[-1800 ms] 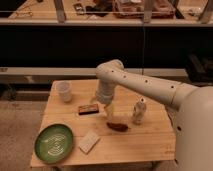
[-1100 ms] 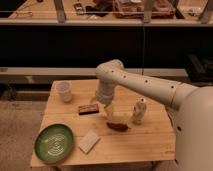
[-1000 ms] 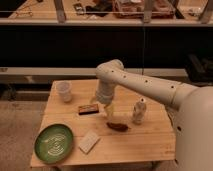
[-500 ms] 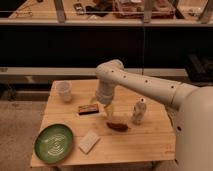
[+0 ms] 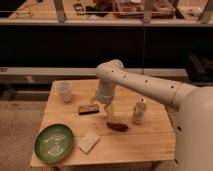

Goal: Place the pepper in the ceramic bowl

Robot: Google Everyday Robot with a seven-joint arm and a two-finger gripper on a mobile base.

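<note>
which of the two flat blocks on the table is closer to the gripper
The brown block, lying right beside the gripper, which hangs near the pepper. The pale block sits farther toward the front edge, beside the green bowl.

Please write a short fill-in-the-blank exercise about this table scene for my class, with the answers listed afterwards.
The ceramic bowl is coloured ____. The gripper hangs just above the ____, which lies on the wooden table. Between the whitish cup and the gripper lies a flat ____ block.
Missing words: green; pepper; brown.
</note>
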